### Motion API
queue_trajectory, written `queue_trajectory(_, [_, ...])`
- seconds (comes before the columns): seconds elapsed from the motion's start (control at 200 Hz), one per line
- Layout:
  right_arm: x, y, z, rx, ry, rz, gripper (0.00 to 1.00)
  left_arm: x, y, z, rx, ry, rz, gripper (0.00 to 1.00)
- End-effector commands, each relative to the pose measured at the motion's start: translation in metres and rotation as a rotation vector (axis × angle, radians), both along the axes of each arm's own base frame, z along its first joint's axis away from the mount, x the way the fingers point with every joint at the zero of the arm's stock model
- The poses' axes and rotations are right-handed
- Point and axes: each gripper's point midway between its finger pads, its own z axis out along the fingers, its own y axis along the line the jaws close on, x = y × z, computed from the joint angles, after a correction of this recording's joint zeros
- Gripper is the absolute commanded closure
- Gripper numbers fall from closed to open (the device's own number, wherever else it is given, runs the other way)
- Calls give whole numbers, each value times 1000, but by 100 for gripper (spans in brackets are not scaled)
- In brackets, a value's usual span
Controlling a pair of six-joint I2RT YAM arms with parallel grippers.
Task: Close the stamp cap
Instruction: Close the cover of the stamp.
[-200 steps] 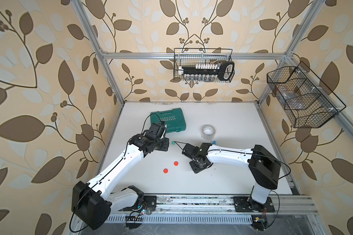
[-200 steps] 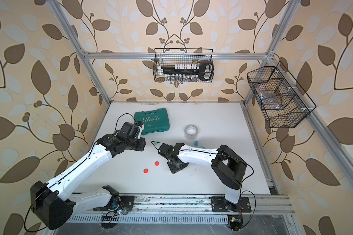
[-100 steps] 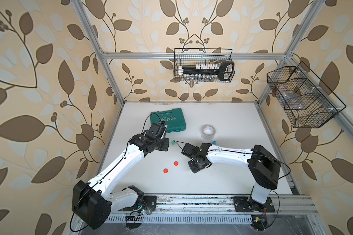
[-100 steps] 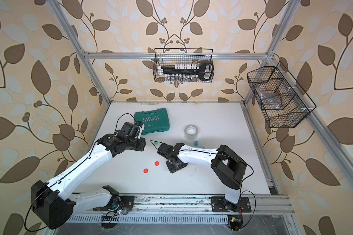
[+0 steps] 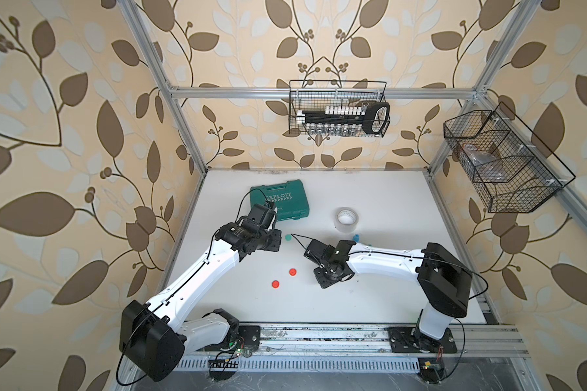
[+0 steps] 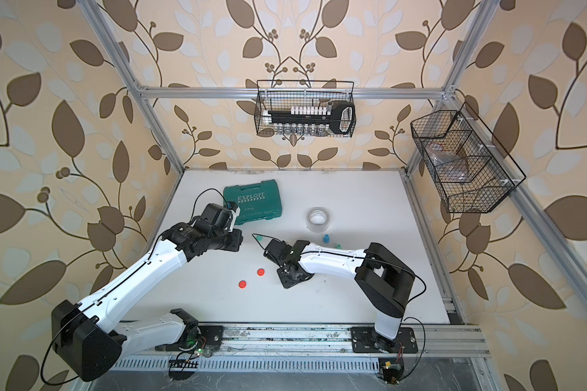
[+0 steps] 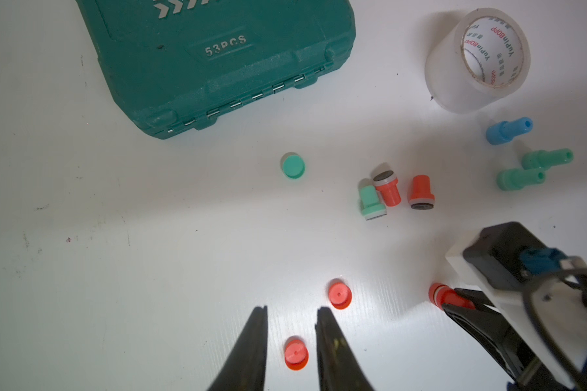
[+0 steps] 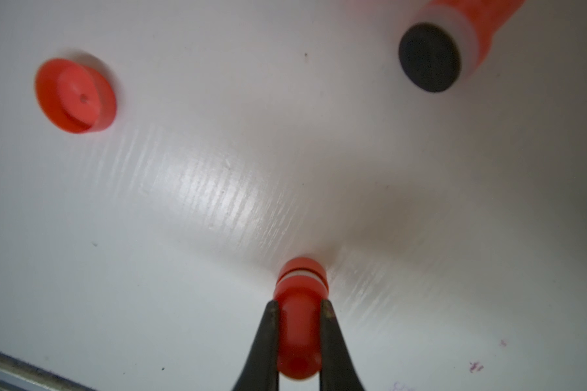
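Far left, left gripper [image 7: 290, 315]: jaws apart, nothing between, hovering over loose red cap [image 7: 296, 353] on white table [image 7: 116, 270]. Just beside: second red cap [image 7: 339, 295]. Further right, right gripper [image 8: 299, 306]: jaws clamped on red stamp [image 8: 299, 338], pointing down, fitted cap [image 8: 302, 265] at tip touching table, white band showing above it. Beyond: uncapped red stamp [image 8: 431, 57] lying, black pad showing.
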Motion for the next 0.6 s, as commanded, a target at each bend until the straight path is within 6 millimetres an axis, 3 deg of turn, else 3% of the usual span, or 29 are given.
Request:
queue_trajectory(0.0, [-14,-9,-31,-36,63,-12,100,0,3,-3,7,5,-1,72])
queue_trajectory(0.19, [-16,-14,-36,-60,77,-23,100,-1,2,-3,4,8,-2,72])
queue_trajectory(0.595, [-11,-25,-14,-151,59,-2,100,-1,1,-4,-1,12,-9,72])
